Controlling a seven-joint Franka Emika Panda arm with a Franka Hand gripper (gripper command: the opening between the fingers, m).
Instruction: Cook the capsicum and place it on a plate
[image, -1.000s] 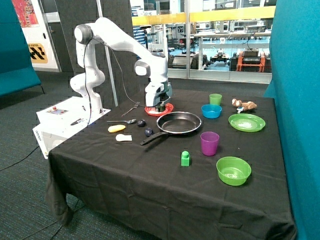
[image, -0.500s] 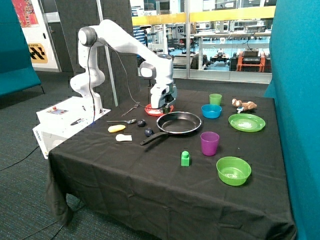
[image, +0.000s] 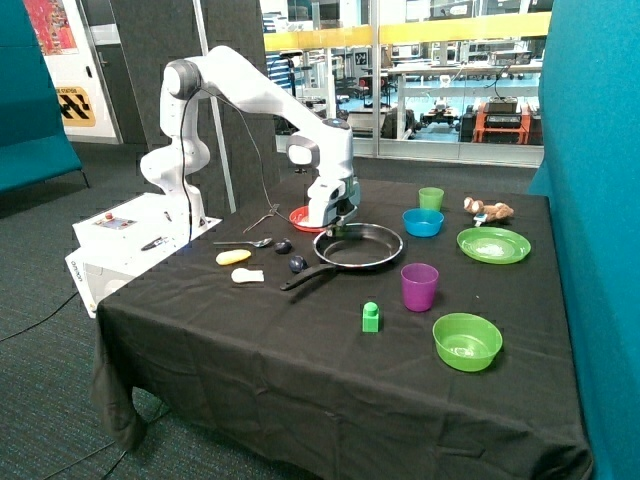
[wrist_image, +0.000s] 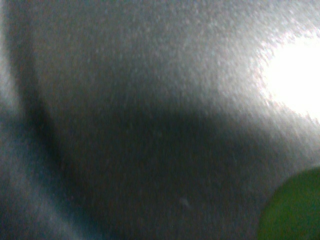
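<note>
My pincer, clamped on the small dark green lumpy capsicum, hangs at the rim of the black round frying pan, the flat red-orange plate just behind, open black worktop in front.

A desk draped in black cloth stands on dark grey carpet. Tall teal partition panels close in the scene: one runs along the desk's right side, another stands at the room's opposite edge. Behind the desk is a dark wall panel with a yellow-and-black hazard sign and a red poster beside it. Beyond, a glazed wall with a yellow band across it looks into a brightly lit workshop with benches and equipment. A white box sits at the desk's left end.
</note>
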